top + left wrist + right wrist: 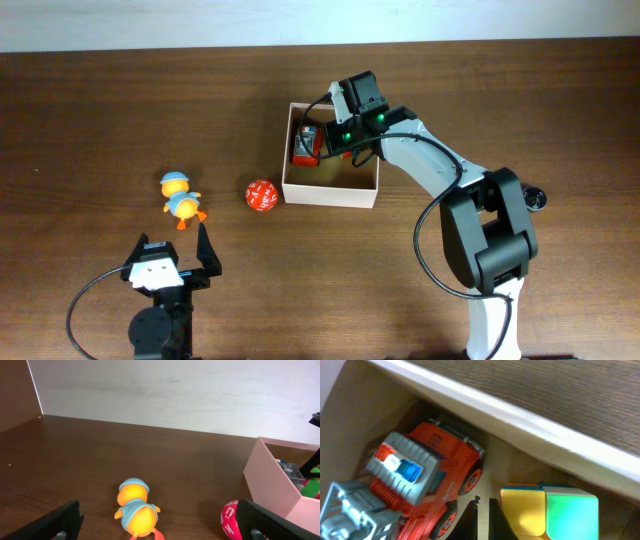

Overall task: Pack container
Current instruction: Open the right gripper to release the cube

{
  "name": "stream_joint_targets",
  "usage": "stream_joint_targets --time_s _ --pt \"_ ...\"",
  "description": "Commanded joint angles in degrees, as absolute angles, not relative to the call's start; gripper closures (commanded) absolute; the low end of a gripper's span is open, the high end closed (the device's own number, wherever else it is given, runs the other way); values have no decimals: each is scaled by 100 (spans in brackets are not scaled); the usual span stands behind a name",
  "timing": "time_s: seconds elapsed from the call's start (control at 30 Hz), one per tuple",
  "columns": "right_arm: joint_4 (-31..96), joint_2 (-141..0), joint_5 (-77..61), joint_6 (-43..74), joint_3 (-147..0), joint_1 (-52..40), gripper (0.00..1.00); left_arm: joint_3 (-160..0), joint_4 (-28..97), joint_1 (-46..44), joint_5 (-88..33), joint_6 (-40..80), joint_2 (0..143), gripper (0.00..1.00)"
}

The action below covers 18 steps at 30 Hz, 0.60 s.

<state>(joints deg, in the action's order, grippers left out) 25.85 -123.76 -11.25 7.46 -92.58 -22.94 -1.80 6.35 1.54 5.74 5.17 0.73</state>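
Observation:
The container (330, 194), a square white box with a tan inside, stands at mid-table. A red toy truck (427, 477) and a yellow-and-green cube (550, 510) lie in it. My right gripper (484, 504) hangs inside the box between the truck and the cube, shut with nothing between its fingers. An orange duck in a blue cap (181, 198) and a red ball (261, 195) rest on the table left of the box. My left gripper (172, 247) stands open just in front of the duck, apart from it. The ball (230, 519) shows beside its right finger (265, 521).
A small dark round object (537, 197) sits on the table beside the right arm's elbow. A pale wall (175, 390) rises behind the table's far edge. The right arm (440, 165) reaches over the box's right side.

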Motion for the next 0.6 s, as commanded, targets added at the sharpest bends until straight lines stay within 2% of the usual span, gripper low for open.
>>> stream_joint_targets --time_s 0.0,0.57 --pt "2547 -12416 -580 952 -9380 -2279 95 -143 620 183 475 427 38 1" --pt "2469 -12416 117 1103 -9380 -2279 95 -143 620 183 475 427 38 1"
